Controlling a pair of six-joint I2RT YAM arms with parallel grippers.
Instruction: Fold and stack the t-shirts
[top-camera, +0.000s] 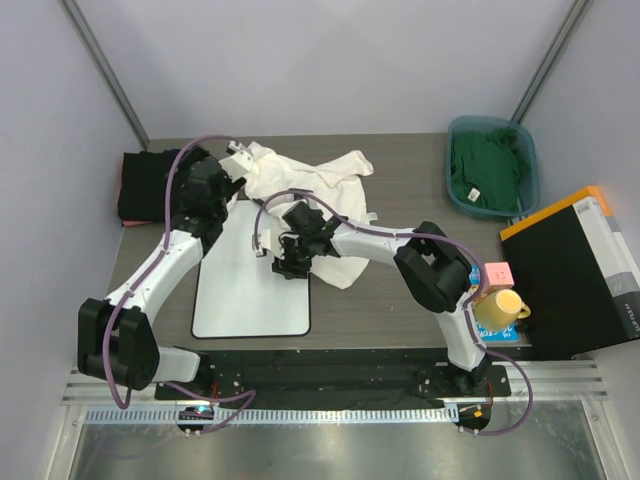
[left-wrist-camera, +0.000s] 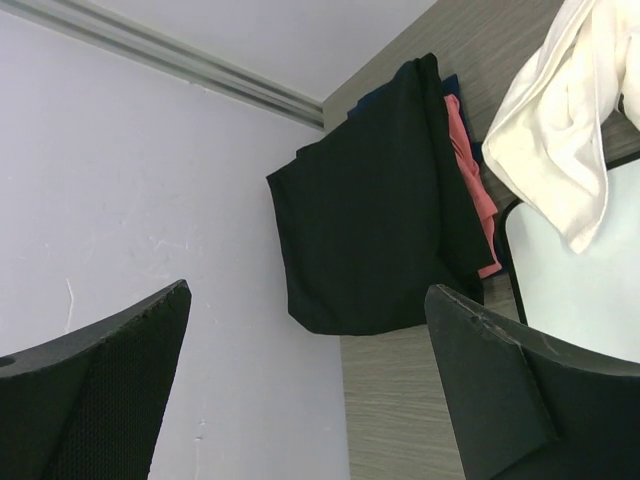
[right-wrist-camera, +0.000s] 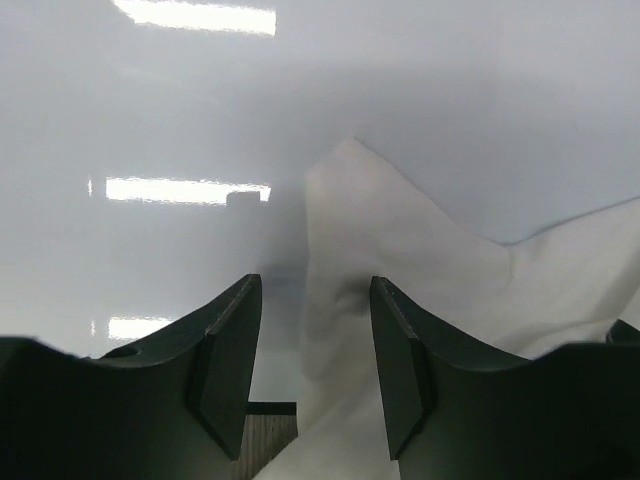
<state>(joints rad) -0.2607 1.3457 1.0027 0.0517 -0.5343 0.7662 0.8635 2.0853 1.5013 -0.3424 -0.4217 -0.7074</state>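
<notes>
A crumpled white t-shirt (top-camera: 305, 185) lies at the back of the table, its lower edge draped over the white board (top-camera: 250, 290). My right gripper (top-camera: 290, 262) is open over the board (right-wrist-camera: 150, 120), its jaws straddling a raised fold of the white shirt (right-wrist-camera: 400, 260) without pinching it. My left gripper (top-camera: 232, 165) is open and empty by the shirt's left corner, which shows in the left wrist view (left-wrist-camera: 560, 130). A stack of folded shirts (top-camera: 145, 185) sits at the back left, black on top (left-wrist-camera: 370, 210) with a pinkish-red one (left-wrist-camera: 470, 170) beneath. A green shirt (top-camera: 488, 168) lies in a bin.
A teal bin (top-camera: 530, 190) stands at the back right. A black box with an orange edge (top-camera: 570, 270) stands at the right, with a pink cube (top-camera: 497, 274) and a yellow cup (top-camera: 497, 305) beside it. Grey walls close both sides.
</notes>
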